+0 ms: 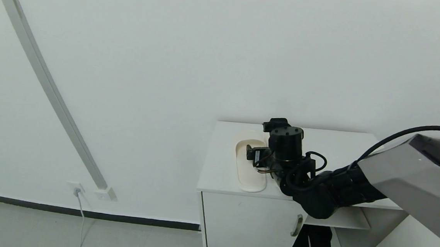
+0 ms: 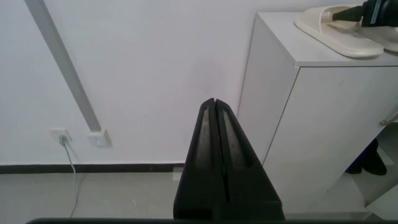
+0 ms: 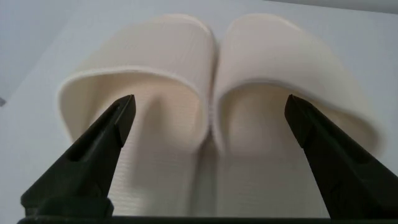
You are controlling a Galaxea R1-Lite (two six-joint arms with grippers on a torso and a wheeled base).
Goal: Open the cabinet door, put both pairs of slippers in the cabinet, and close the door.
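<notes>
Fingers of the right end effector (image 3: 210, 104) are spread before cream ribbed slippers (image 3: 217, 74); the left end effector (image 2: 214, 107) is closed.

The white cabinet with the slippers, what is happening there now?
The robot's right tool is open over the cream slippers, which lie side by side on top of the cabinet; it does not grip them yet. A black pair is inside the open cabinet, under a shelf. The left tool is shut and empty, off to the cabinet's side.
</notes>
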